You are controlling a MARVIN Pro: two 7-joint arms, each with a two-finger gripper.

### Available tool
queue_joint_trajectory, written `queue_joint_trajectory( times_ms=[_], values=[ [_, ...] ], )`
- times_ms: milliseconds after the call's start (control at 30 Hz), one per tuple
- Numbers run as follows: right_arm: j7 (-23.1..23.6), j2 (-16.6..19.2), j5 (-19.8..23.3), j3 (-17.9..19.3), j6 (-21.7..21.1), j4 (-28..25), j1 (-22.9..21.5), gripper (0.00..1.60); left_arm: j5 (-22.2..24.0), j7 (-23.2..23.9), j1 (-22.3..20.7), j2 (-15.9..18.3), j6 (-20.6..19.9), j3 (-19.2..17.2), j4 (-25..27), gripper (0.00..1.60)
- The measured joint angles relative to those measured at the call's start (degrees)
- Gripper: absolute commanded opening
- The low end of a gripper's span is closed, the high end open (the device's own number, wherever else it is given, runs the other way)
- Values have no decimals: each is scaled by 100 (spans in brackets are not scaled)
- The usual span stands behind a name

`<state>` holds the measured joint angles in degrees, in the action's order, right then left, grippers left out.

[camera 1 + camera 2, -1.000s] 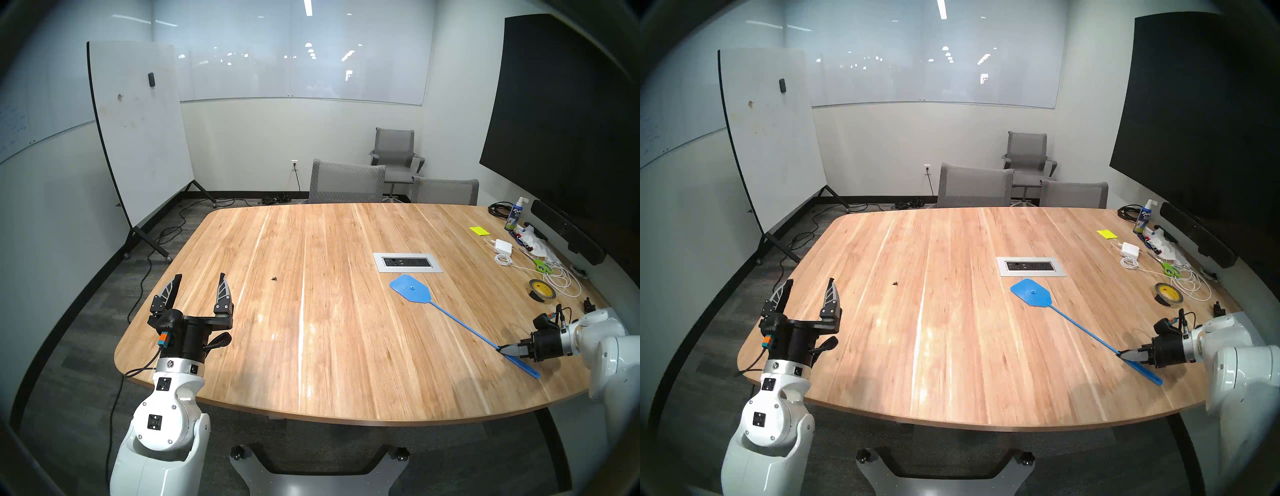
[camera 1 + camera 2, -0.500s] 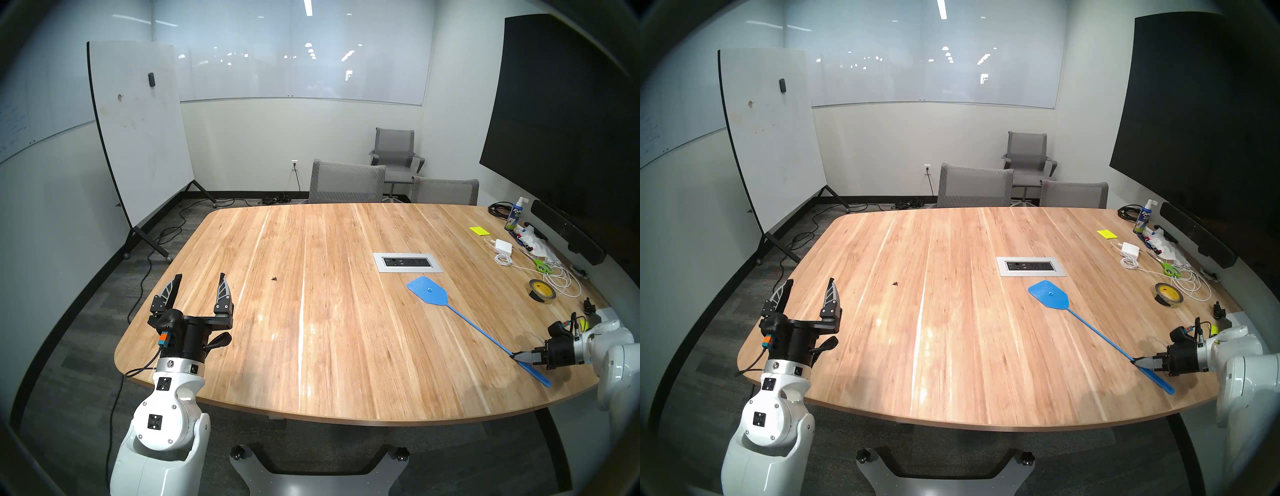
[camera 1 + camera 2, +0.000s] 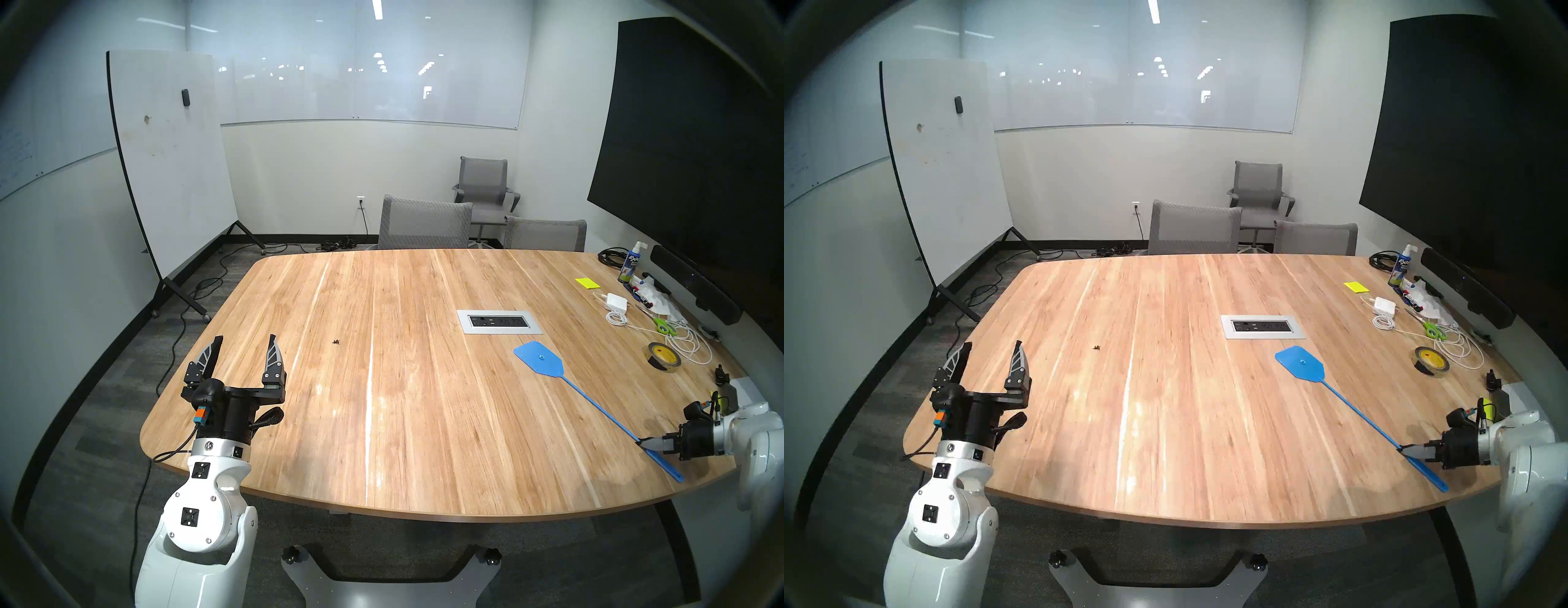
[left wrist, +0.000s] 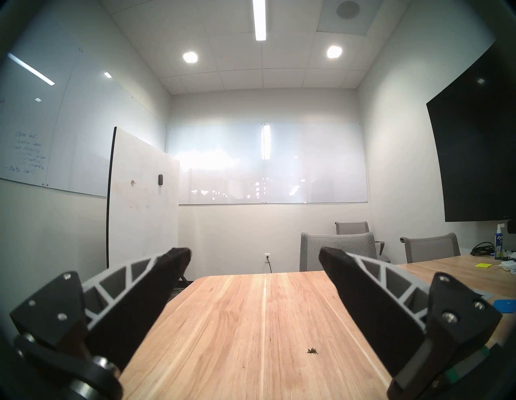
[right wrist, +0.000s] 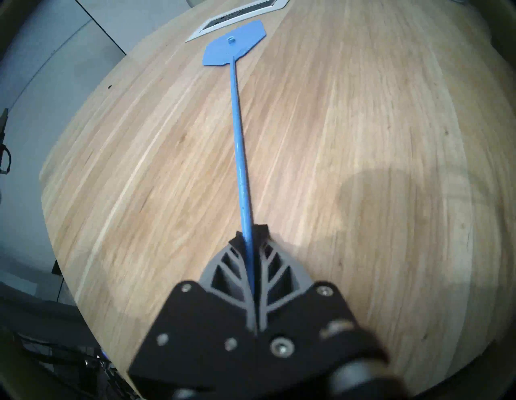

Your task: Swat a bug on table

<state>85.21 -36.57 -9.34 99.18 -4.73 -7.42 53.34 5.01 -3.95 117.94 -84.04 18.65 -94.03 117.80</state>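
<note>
The bug [image 3: 336,342] [image 3: 1097,347] [image 4: 312,350] is a tiny dark speck on the left half of the wood table [image 3: 407,424] [image 3: 1166,424]. A blue fly swatter [image 3: 539,359] [image 3: 1300,363] [image 5: 233,46] lies low over the table's right side, its head just in front of the silver outlet panel [image 3: 499,322]. My right gripper [image 3: 645,443] [image 3: 1408,450] [image 5: 252,237] is shut on the swatter's thin handle near the right front edge. My left gripper [image 3: 246,339] [image 3: 993,344] [image 4: 254,255] stands open and empty at the table's left edge, with the bug ahead of it to the right.
Along the right edge lie a tape roll [image 3: 665,358], white cables [image 3: 687,346], green scissors [image 3: 664,326], a white charger [image 3: 616,302], yellow notes [image 3: 587,283] and a spray bottle [image 3: 632,265]. Grey chairs [image 3: 424,223] stand behind the table, a rolling whiteboard [image 3: 169,161] at left.
My right arm has drawn back to the right and toward the front edge, taking the swatter with it, so its head is farther from the bug. The left arm has stayed still.
</note>
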Motion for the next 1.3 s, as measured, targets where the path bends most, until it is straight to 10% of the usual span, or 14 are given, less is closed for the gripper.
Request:
queue_joint_trajectory(
  times_ms=[100, 300, 333, 400, 1300],
  values=[
    [0, 27, 48, 17, -8, -2, 51, 6, 0, 0, -1, 0, 0, 0, 0, 160],
    [-1, 94, 153, 43, -12, -3, 170, 79, 0, 0, -3, -1, 0, 0, -2, 160],
    [-2, 101, 169, 47, -11, -3, 188, 126, 0, 0, -3, -1, 0, 0, -2, 160],
    [-1, 112, 203, 53, -11, -3, 224, 160, 0, 0, -3, -1, 0, 0, -2, 160],
    [-14, 137, 254, -18, 919, -339, 347, 160, 0, 0, -8, -3, 0, 0, -6, 160]
  ],
)
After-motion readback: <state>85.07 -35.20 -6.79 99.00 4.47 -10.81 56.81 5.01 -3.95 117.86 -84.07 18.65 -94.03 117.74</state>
